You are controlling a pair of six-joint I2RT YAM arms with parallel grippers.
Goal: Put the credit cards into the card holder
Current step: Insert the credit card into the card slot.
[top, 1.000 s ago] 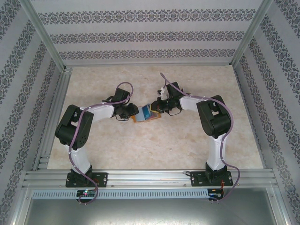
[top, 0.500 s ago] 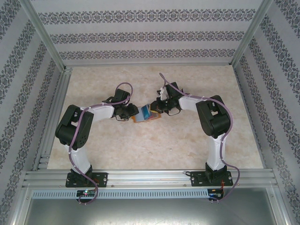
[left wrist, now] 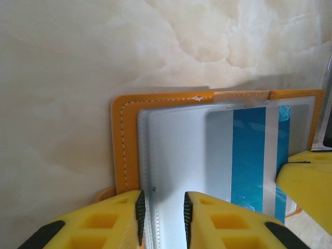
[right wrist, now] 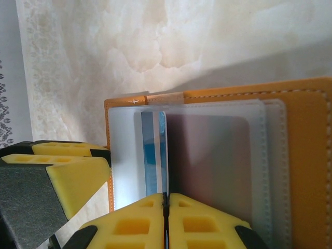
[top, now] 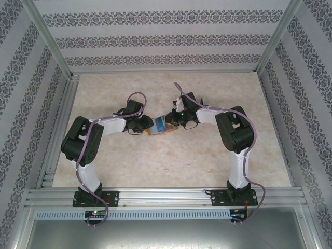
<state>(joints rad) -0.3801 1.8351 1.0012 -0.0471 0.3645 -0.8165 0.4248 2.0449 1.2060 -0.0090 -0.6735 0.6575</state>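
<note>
Beige marble-look table top [top: 171, 161], patterned wallpaper walls [top: 166, 39], aluminium frame rails [top: 166, 197].

Bright even light, soft shadows, sharp

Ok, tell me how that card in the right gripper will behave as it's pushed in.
The card, pinched on edge by the right gripper, looks thin and stiff, so probably slides flat. The card holder pockets look glossy, likely slippery, and may shift.

Between my yellow, black-tipped left claw [left wrist: 162, 218] fingers lay the orange card holder [left wrist: 124, 150] with white stitching and pale blue-grey pockets. Beyond my right claw [right wrist: 166, 207], a blue-and-silver striped card [right wrist: 153, 150]. The bench [top: 155, 161] was cream marble.
</note>
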